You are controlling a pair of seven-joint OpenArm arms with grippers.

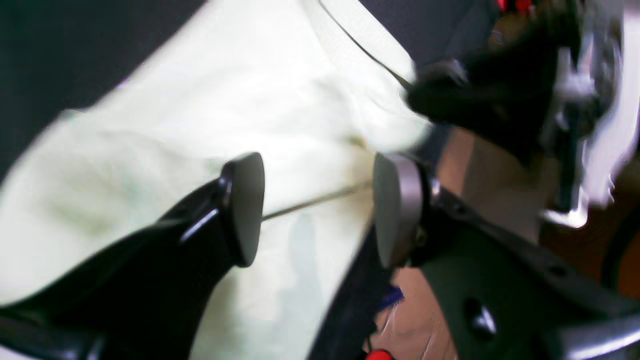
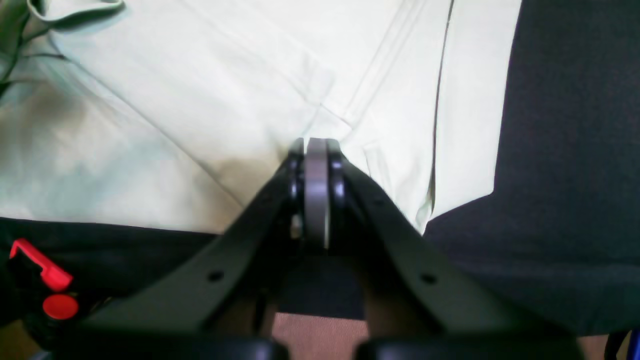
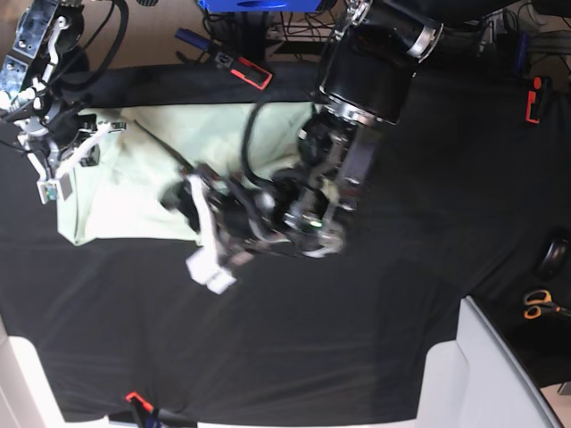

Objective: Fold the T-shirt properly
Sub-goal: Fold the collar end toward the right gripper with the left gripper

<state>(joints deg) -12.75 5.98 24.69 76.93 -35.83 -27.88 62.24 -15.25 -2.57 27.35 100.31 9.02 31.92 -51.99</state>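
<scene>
Across the black tabletop (image 3: 428,178), toward its far left part in the base view, the T-shirt (image 3: 134,192) is spread as a compact pale green block, apparently already doubled at least once, since stacked layers and a seam are seen in the right wrist view. Its edges are not squared: cloth is bunched at the left end, and the right part is hidden under the left arm. The folding is judged to be partly done, with at least one more fold and some smoothing left (how many layers lie there cannot be told).

The left claw (image 1: 320,210) is seen released, its two pads standing apart above the cloth with nothing between them, so a corner or edge appears to have been laid down and is no longer gripped. The right claw (image 2: 316,150) is clenched, its pads pressed together in the air well above the shirt; whether fabric is pinched between them cannot be told.
</scene>
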